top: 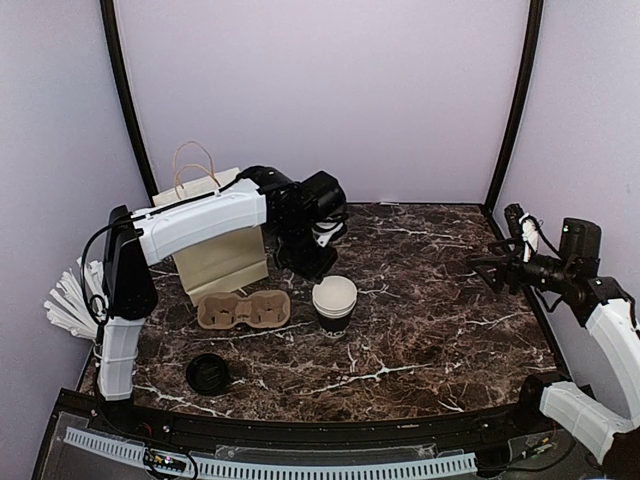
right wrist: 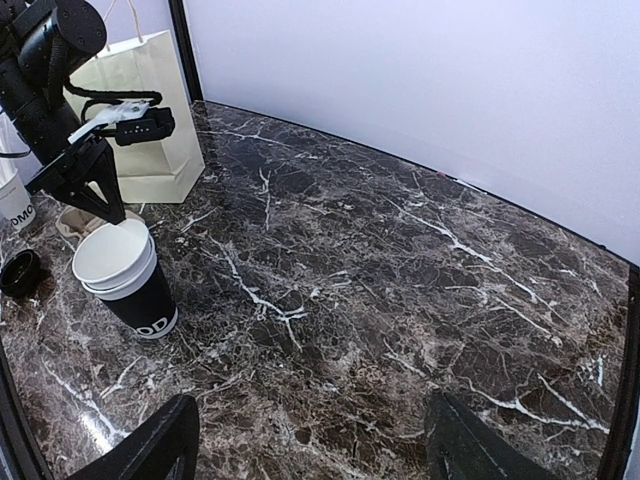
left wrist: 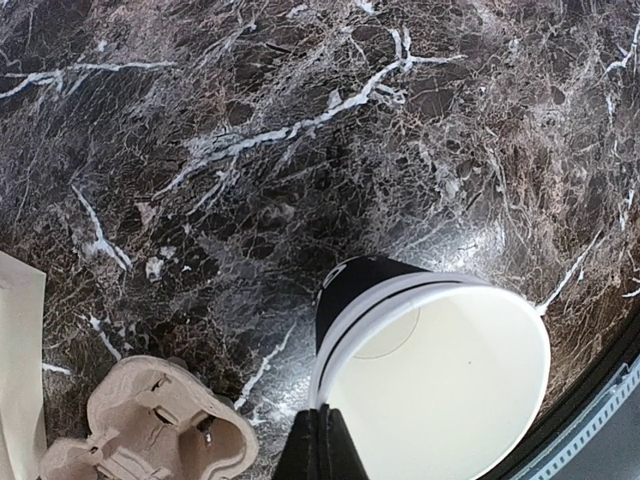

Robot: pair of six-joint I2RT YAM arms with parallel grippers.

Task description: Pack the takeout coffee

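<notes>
Marble bench (top: 430,310), lilac walls (top: 320,100); left end effector (left wrist: 321,425) clenched the rim of the open paper cup (left wrist: 440,400) near a cardboard cup carrier (left wrist: 150,435); right end effector (right wrist: 310,450) hung released.

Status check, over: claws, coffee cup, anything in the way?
Left claw shut on cup rim; right claw open, away at right. Cup upright, no lid; loose lid on table. Cardboard tray lies in front of bag.

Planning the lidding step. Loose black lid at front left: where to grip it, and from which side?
Pinch the lid by its rim from straight above, with one finger inside the ring and one outside. It lies flat and low on the table, so a sideways approach likely finds no wall to close on. Which way up it lies is unclear.
</notes>
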